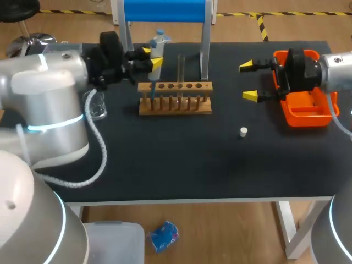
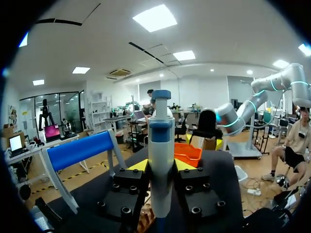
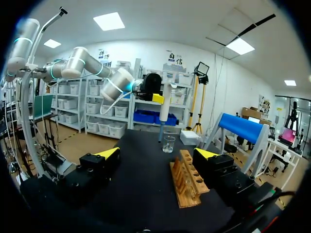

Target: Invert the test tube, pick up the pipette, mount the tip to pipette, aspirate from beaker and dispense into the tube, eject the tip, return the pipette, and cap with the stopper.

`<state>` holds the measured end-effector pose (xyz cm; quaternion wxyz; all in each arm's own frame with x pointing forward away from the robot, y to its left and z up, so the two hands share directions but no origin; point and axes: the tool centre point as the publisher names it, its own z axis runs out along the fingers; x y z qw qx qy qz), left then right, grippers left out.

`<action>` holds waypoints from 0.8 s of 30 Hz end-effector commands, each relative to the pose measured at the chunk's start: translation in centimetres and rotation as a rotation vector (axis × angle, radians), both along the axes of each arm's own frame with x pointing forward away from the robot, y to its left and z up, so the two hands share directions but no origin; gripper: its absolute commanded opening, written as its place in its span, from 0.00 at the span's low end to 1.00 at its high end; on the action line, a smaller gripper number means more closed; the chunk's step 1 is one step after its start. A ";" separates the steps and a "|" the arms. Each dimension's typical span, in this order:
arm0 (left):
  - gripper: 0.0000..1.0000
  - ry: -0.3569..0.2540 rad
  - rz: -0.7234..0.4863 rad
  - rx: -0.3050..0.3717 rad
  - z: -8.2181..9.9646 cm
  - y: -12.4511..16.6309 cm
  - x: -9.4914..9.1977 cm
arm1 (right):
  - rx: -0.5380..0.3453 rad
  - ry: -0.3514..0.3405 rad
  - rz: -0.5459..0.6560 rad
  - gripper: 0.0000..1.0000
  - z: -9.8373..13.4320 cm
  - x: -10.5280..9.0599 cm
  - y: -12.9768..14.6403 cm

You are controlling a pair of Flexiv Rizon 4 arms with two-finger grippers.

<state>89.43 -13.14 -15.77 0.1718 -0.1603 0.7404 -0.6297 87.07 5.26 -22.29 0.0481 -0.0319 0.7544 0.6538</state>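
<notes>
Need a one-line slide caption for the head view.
Left gripper holds the pipette upright near the rack; right gripper open by the orange tray; stopper loose on table.

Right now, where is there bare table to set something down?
Bare: the table in front, between the wooden rack and the near edge, left of the stopper. Crowded: the back left, where the left gripper holds the pipette beside the rack and beaker; the orange tray fills the right.
</notes>
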 end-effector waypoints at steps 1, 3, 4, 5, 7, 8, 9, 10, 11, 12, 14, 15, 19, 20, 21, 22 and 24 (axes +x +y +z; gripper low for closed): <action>0.00 -0.011 0.017 -0.014 0.2 1.8 -1.6 | -0.003 0.000 -0.001 1.00 0.1 -0.1 0.0; 0.00 -0.011 0.017 -0.014 0.2 1.8 -1.6 | -0.003 0.000 -0.001 1.00 0.1 -0.1 0.0; 0.00 -0.011 0.017 -0.014 0.2 1.8 -1.6 | -0.003 0.000 -0.001 1.00 0.1 -0.1 0.0; 0.00 -0.011 0.017 -0.014 0.2 1.8 -1.6 | -0.003 0.000 -0.001 1.00 0.1 -0.1 0.0; 0.00 -0.011 0.017 -0.014 0.2 1.8 -1.6 | -0.003 0.000 -0.001 1.00 0.1 -0.1 0.0; 0.00 -0.011 0.017 -0.014 0.2 1.8 -1.6 | -0.003 0.000 -0.001 1.00 0.1 -0.1 0.0; 0.00 -0.011 0.017 -0.014 0.2 1.8 -1.6 | -0.003 0.000 -0.001 1.00 0.1 -0.1 0.0; 0.00 -0.011 0.017 -0.014 0.2 1.8 -1.6 | -0.003 0.000 -0.001 1.00 0.1 -0.1 0.0; 0.00 -0.011 0.017 -0.014 0.2 1.8 -1.6 | -0.003 0.000 -0.001 1.00 0.1 -0.1 0.0; 0.00 -0.006 0.022 -0.013 -0.1 2.2 -1.2 | -0.003 0.000 -0.001 1.00 0.1 -0.1 0.0; 0.00 0.004 0.067 0.011 -0.3 4.2 -0.3 | -0.003 0.000 -0.001 1.00 0.1 -0.1 0.0; 0.00 -0.001 0.085 0.010 -0.2 5.2 0.0 | -0.003 0.000 -0.001 1.00 0.1 -0.1 0.0; 0.00 -0.017 0.158 0.034 0.6 9.0 1.4 | -0.003 0.000 -0.001 1.00 0.1 -0.1 0.0; 0.00 -0.021 0.170 0.039 0.8 9.6 1.6 | -0.003 0.000 -0.001 1.00 0.1 -0.1 0.0; 0.00 -0.022 0.184 0.038 1.0 10.1 1.9 | -0.003 0.000 -0.001 1.00 0.1 -0.1 0.0; 0.00 -0.027 0.188 0.037 1.2 10.4 2.1 | -0.003 0.000 -0.001 1.00 0.1 -0.1 0.0; 0.00 -0.033 0.198 0.040 1.4 10.6 2.2 | -0.003 0.000 -0.001 1.00 0.1 -0.1 0.0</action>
